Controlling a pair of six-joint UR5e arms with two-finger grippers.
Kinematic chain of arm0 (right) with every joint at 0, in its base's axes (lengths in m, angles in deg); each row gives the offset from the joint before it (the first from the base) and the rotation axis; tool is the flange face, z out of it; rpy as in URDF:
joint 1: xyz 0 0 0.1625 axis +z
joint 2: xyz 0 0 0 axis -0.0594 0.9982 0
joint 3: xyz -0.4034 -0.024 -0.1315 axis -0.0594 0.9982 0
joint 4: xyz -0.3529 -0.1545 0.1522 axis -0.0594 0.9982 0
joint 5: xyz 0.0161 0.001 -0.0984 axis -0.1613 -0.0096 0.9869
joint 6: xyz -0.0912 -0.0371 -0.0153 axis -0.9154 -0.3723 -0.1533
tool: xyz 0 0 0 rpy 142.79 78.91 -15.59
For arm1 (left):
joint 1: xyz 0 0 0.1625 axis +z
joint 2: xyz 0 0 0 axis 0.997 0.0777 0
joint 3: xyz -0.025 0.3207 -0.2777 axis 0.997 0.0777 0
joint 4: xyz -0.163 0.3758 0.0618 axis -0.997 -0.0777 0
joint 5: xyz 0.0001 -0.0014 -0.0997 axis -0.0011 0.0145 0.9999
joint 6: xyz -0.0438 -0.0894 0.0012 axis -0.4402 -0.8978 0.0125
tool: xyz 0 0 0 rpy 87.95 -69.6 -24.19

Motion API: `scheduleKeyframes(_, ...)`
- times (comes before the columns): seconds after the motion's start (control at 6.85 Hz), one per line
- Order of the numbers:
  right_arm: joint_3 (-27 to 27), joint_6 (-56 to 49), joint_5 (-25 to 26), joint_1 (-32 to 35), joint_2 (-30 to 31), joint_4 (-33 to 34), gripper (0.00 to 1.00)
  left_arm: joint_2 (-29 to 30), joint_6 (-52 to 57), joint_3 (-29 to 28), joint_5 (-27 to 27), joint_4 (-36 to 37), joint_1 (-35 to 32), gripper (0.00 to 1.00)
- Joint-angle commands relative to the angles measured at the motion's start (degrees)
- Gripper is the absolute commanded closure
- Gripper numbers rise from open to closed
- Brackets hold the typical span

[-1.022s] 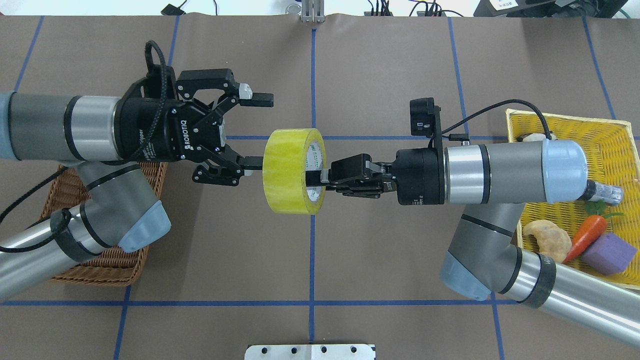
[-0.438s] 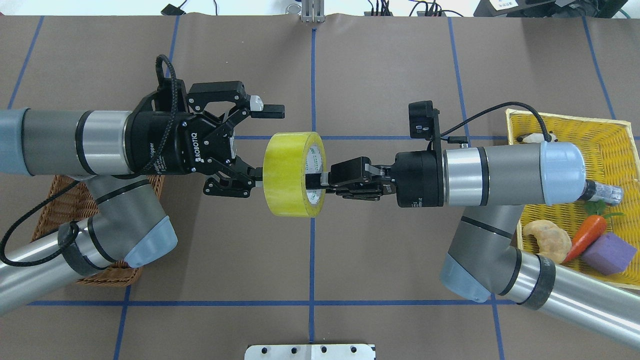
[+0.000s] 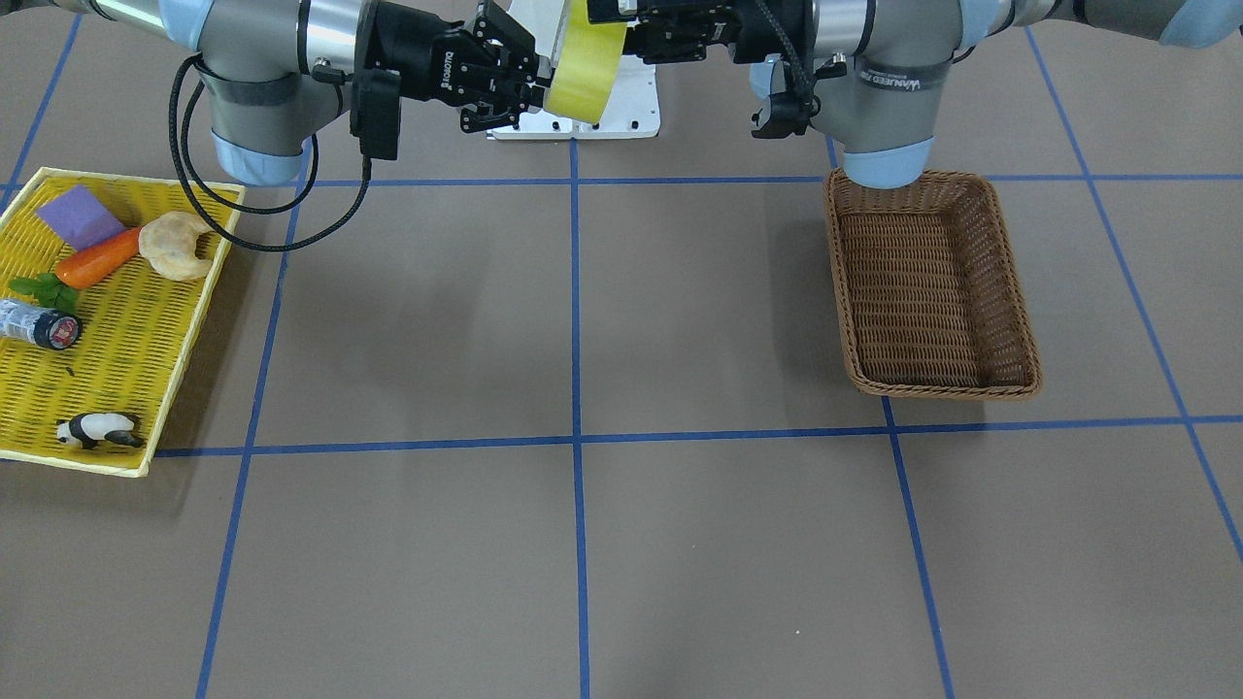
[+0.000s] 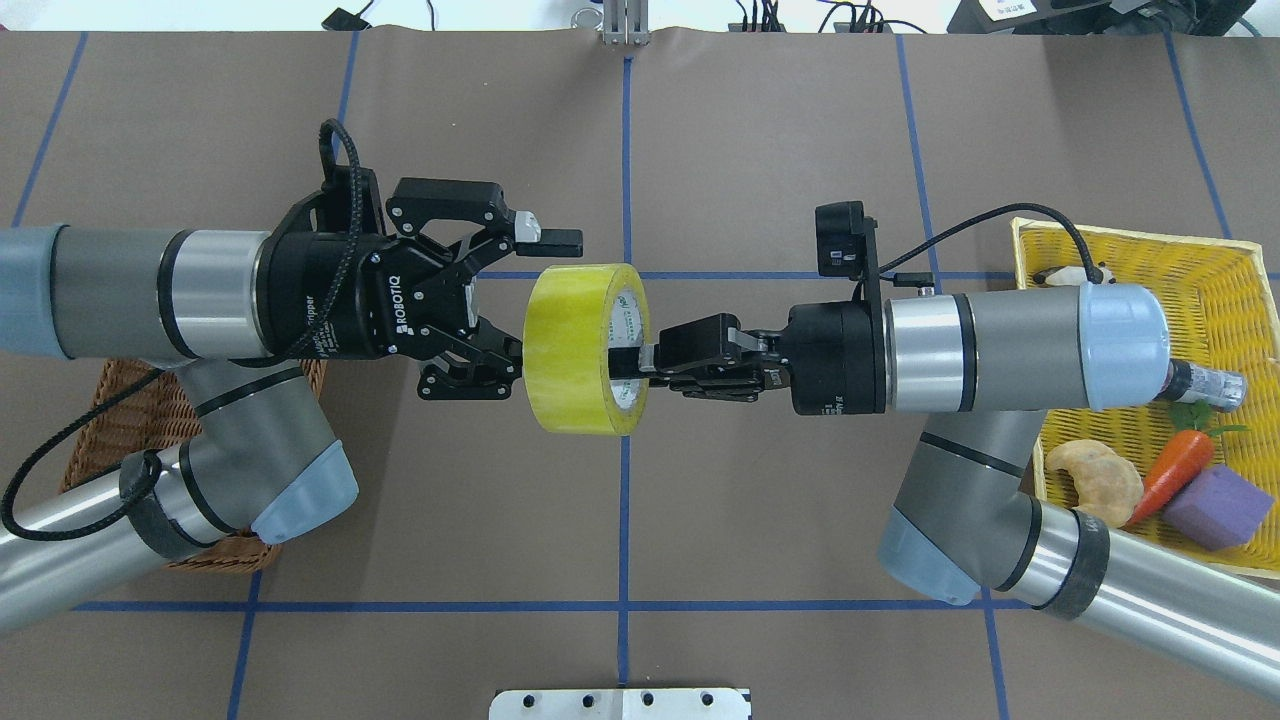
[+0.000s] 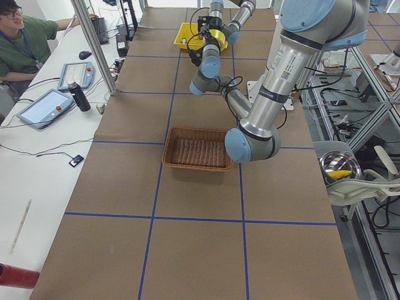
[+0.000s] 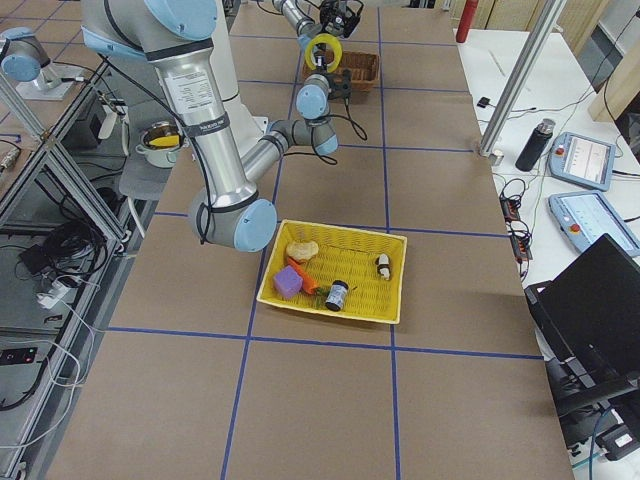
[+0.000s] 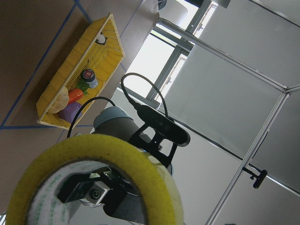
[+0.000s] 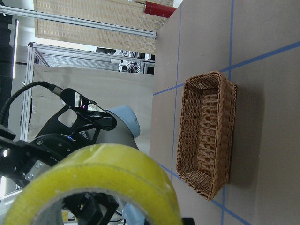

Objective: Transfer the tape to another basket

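Front view: tape (image 3: 586, 58) hangs mid-air, well apart from the wicker basket (image 3: 947, 391). Overhead: right gripper (image 4: 630, 362) fingers pinch its wall through the core; left gripper (image 4: 532, 297) fingers wide, maybe touching. Likely light, stiff, slick, so you grab the wall likewise.

Looking like a robotics lab: housing a brown-papered table (image 5: 200, 250) crossed by blue grid lines (image 5: 187, 217), aluminium framing posts (image 5: 95, 44), teach pendants (image 5: 45, 107) lying on a white bench (image 5: 37, 175), and an operator (image 5: 25, 37) sitting alongside.
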Motion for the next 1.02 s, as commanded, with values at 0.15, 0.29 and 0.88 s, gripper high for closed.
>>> scheduleKeyframes(0.15, -0.1, 0.0, 0.0, 0.0, -0.1, -0.1, 1.0, -0.1, 0.1, -0.1, 0.0, 0.0, 0.1, 0.56)
scheduleKeyframes(0.29, -0.2, 0.0, 0.0, 0.0, -0.1, -0.1, 1.0, -0.1, 0.1, 0.0, 0.0, 0.0, 0.1, 0.67)
scheduleKeyframes(0.88, -0.6, 3.1, 0.4, -0.2, -0.1, -0.2, 0.0, -0.1, 0.2, 0.0, 0.2, -0.2, 0.1, 1.0)
